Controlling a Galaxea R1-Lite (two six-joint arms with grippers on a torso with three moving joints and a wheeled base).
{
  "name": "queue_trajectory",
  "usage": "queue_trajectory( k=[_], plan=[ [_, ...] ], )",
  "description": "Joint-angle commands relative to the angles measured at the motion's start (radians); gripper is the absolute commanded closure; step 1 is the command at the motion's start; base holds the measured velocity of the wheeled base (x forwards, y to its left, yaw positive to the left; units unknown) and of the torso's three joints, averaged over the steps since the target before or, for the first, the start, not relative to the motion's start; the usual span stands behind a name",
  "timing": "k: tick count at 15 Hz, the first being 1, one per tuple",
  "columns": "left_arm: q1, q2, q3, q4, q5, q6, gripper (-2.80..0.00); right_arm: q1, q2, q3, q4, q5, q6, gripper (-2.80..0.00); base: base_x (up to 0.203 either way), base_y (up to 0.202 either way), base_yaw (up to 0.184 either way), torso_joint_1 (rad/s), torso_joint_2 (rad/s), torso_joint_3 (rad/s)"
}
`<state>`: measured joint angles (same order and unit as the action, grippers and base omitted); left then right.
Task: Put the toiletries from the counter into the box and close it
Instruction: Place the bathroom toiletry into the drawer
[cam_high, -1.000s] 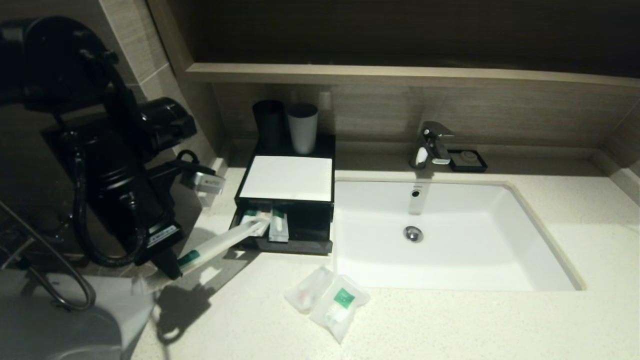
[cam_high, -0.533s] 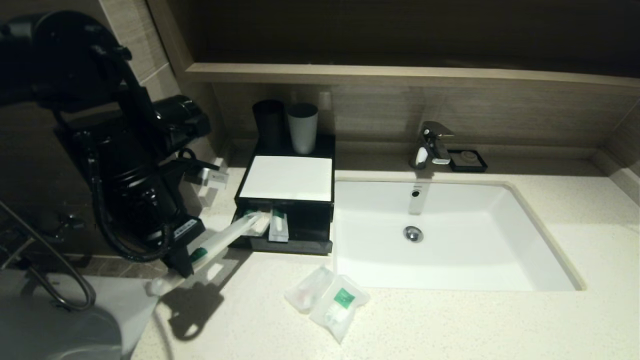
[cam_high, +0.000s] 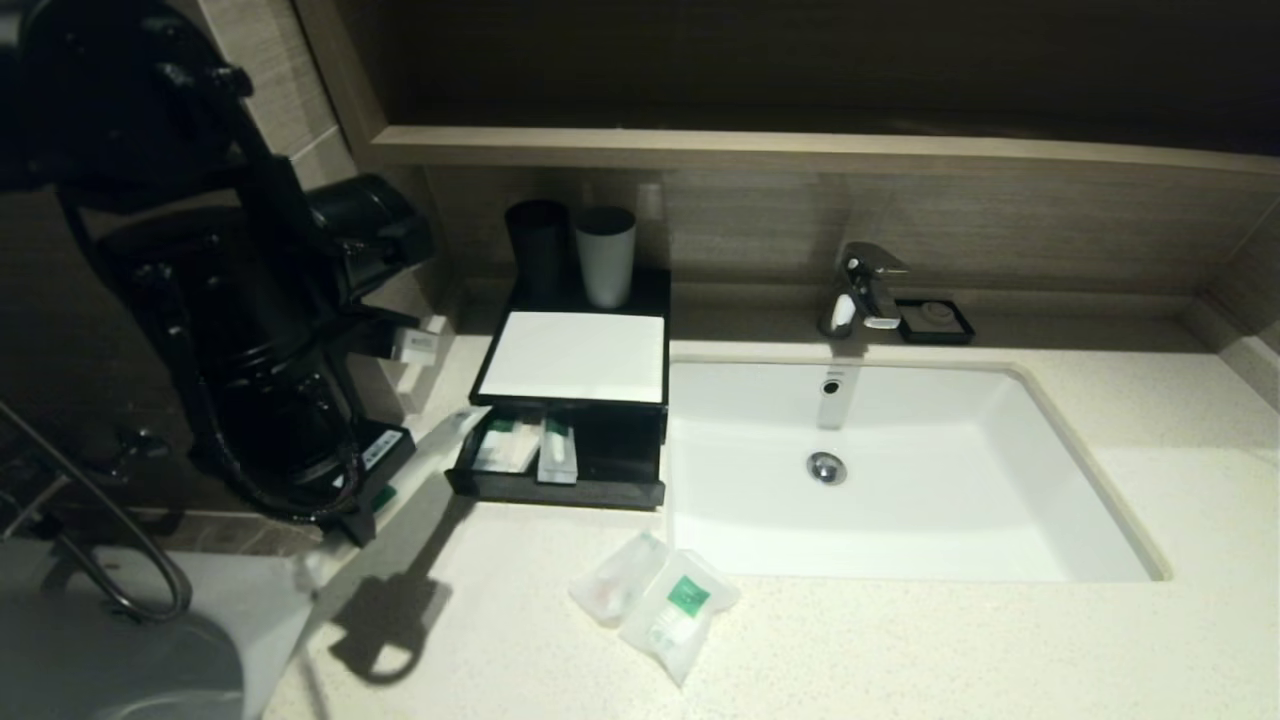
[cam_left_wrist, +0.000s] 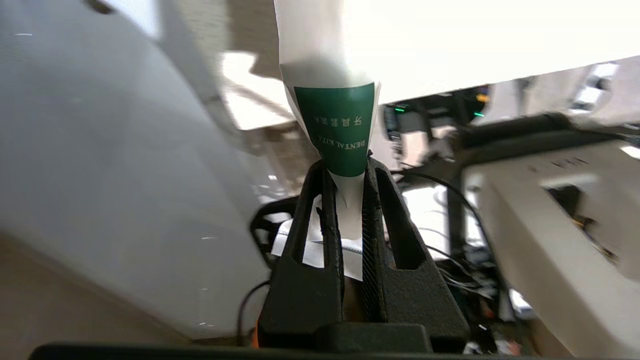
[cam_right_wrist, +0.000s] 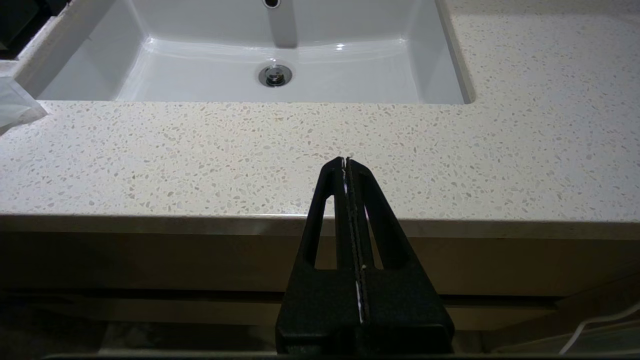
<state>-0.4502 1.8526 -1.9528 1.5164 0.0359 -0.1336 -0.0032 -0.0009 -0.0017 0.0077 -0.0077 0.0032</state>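
My left gripper (cam_high: 362, 512) is shut on the green-labelled end of the long toothbrush pack (cam_high: 450, 430), left of the box (cam_high: 575, 355). In the left wrist view the pack (cam_left_wrist: 334, 120) rises from between the closed fingers of that gripper (cam_left_wrist: 345, 170). The box's front drawer (cam_high: 560, 488) is pulled out, with two packs inside. The small plain sachet (cam_high: 612, 580) and the squarish green-labelled sachet (cam_high: 680, 612) lie on the counter (cam_high: 900, 650) in front of the sink. My right gripper (cam_right_wrist: 346, 162) is shut and empty at the counter's front edge (cam_right_wrist: 200, 150), out of the head view.
A black cup (cam_high: 538, 245) and a grey cup (cam_high: 605, 255) stand on the back of the box. The white sink (cam_high: 900, 520) lies right of it, with the faucet (cam_high: 862, 290) and a small black soap dish (cam_high: 936, 320) behind. The wall is close on my left.
The toothbrush pack's far end has come out of the drawer and now lies left of the box. My left gripper has shifted slightly toward the back with it.
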Motion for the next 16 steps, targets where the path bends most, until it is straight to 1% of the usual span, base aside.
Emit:
queue_trajectory(
  k=[1, 2, 4, 6, 9, 12, 16],
  plan=[
    [-0.008, 0.016, 0.000, 0.007, 0.023, -0.001, 0.00, 0.000, 0.001, 0.000, 0.000, 0.000, 0.000, 0.00, 0.000, 0.000, 0.000, 0.000, 0.00, 0.000],
    [-0.010, 0.020, 0.000, 0.003, 0.024, -0.007, 0.00, 0.000, 0.001, 0.000, 0.000, 0.000, 0.000, 0.00, 0.000, 0.000, 0.000, 0.000, 0.00, 0.000],
    [-0.011, 0.021, 0.000, -0.013, 0.033, -0.055, 0.00, 0.000, 0.001, 0.000, 0.000, 0.000, 0.000, 0.00, 0.000, 0.000, 0.000, 0.000, 0.00, 0.000],
    [-0.028, 0.015, 0.000, -0.022, 0.078, -0.114, 0.00, 0.000, 0.001, 0.000, 0.000, 0.000, 0.000, 0.00, 0.000, 0.000, 0.000, 0.000, 0.00, 0.000],
    [-0.035, 0.010, 0.000, -0.015, 0.098, -0.113, 0.00, 0.000, 0.001, 0.000, 0.000, 0.000, 0.000, 0.00, 0.000, 0.000, 0.000, 0.000, 0.00, 0.000],
    [-0.036, 0.041, 0.000, -0.005, 0.099, -0.104, 0.00, 0.000, 0.001, 0.000, 0.000, 0.000, 0.000, 0.00, 0.000, 0.000, 0.000, 0.000, 0.00, 0.000],
    [-0.036, 0.069, -0.002, -0.038, 0.101, -0.089, 0.00, 0.000, 0.001, 0.000, 0.000, 0.000, 0.000, 0.00, 0.000, 0.000, 0.000, 0.000, 0.00, 0.000]
  ],
)
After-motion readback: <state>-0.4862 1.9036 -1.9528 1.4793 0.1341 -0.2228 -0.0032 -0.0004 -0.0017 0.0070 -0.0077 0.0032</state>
